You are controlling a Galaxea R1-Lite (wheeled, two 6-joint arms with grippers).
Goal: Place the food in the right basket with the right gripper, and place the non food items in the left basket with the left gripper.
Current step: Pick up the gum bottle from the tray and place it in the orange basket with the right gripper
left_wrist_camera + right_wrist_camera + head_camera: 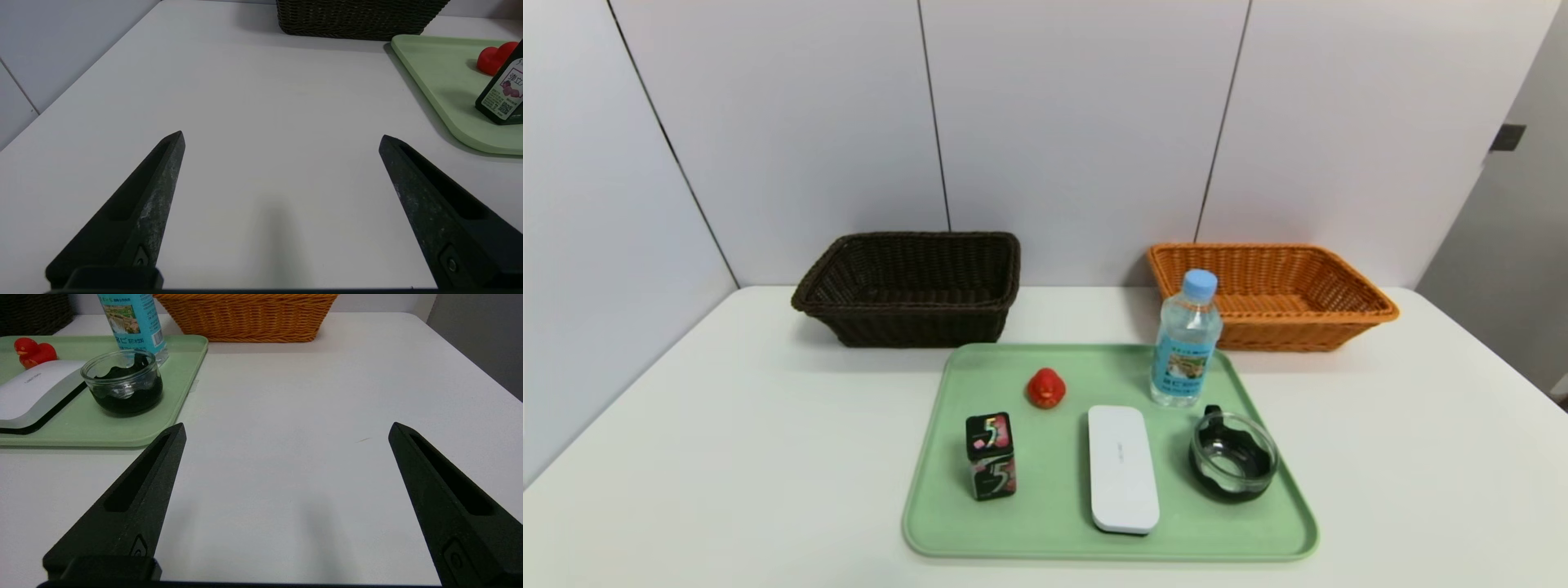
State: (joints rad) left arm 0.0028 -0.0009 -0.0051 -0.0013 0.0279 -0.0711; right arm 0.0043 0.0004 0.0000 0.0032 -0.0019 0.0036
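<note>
Left gripper [282, 136] and right gripper [286, 428] both spread wide over bare white table [727, 457], green tray [1045, 539] edge between them, baskets beyond.

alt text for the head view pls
A green tray on a white table holds a red duck, black box, white case, water bottle and glass bowl. Behind stand a dark basket, left, and an orange basket, right.

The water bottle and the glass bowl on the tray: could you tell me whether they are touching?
Cannot tell. In the head view the water bottle stands just behind the glass bowl with no clear gap, and in the right wrist view they overlap.
</note>
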